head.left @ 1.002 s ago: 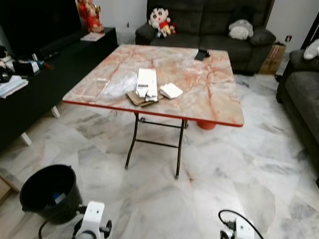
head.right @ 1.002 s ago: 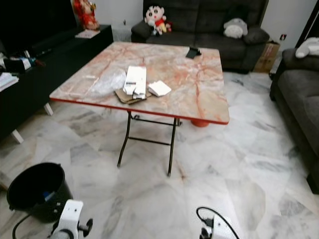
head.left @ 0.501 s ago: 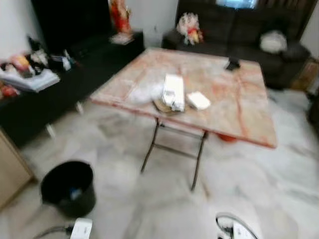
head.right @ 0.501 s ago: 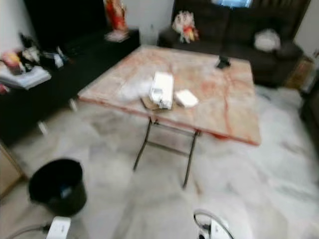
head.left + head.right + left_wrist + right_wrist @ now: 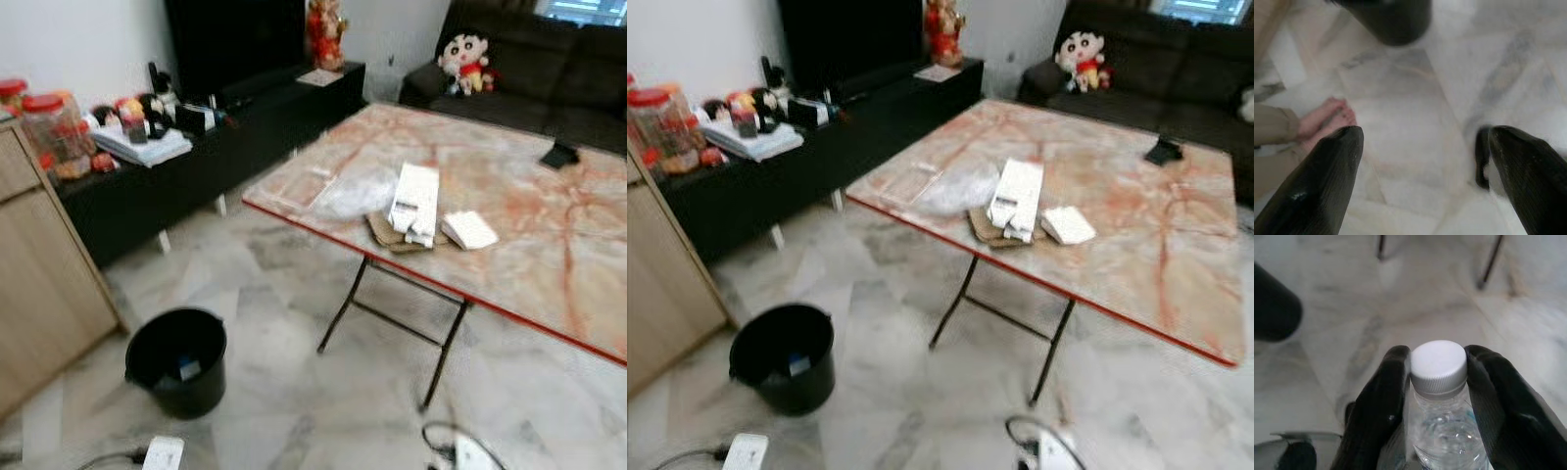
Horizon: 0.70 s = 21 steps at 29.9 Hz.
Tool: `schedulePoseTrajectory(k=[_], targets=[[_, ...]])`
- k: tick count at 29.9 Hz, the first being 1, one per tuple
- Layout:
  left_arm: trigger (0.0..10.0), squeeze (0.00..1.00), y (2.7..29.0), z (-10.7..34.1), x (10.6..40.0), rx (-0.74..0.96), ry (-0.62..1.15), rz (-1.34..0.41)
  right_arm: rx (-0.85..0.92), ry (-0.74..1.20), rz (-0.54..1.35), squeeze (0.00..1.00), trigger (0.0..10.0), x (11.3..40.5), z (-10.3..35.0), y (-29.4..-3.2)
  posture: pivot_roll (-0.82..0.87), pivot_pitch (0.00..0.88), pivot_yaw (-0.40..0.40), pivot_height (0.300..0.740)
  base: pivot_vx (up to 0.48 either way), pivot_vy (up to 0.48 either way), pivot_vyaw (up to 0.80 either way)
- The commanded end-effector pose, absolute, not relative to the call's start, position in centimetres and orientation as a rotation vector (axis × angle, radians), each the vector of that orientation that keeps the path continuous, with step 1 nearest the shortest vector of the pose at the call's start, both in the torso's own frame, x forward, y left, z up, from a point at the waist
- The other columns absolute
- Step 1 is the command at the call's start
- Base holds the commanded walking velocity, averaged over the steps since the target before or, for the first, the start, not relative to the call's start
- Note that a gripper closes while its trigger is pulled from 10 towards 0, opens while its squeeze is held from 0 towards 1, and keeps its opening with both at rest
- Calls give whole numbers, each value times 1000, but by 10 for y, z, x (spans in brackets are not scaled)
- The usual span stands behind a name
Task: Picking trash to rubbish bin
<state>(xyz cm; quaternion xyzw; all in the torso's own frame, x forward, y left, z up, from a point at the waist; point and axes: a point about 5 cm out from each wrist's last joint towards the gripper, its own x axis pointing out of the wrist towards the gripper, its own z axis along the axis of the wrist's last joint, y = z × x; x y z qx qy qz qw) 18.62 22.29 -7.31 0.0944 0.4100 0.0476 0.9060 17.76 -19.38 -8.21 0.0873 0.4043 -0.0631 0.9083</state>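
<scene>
My right gripper (image 5: 1439, 357) is shut on a clear plastic bottle (image 5: 1442, 431) with a white cap (image 5: 1439, 366), held low above the marble floor. In the left wrist view my left gripper (image 5: 1420, 142) stands open over the floor, nothing between its black fingers (image 5: 1327, 186), with the bin's dark wall (image 5: 1388, 19) just ahead of it. The black rubbish bin (image 5: 177, 359) sits on the floor at lower left, a small scrap inside. On the marble-top folding table (image 5: 549, 264) lie a white carton (image 5: 415, 202), a crumpled clear bag (image 5: 355, 192), brown card (image 5: 384, 233) and a small white box (image 5: 469, 230).
A person's bare foot (image 5: 1327, 116) rests on the floor near my left gripper. A wooden cabinet (image 5: 44, 284) stands at far left, and a low black TV bench (image 5: 206, 162) with clutter runs along the wall. A dark sofa (image 5: 529, 59) with a doll is behind the table.
The camera has swung left: table and sofa slid right, the cabinet came into view, and the bin now sits nearer the middle. The picture is sharper than half a second ago.
</scene>
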Motion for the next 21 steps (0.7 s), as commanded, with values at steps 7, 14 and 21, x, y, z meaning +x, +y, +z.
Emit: schedulePoseTrajectory(k=[7,14,21], targets=[[10000,0,221,-75,183,196,852,102,164,861,-153,0,10000,168,-85,-203,142,44,-30,740,398,0,726],[10000,0,221,-75,183,196,852,102,164,861,-154,0,10000,168,-85,-203,142,44,-30,740,398,0,463],[10000,0,221,-75,183,188,849,113,131,873,-144,0,10000,169,-85,-203,146,44,-35,740,398,0,571]])
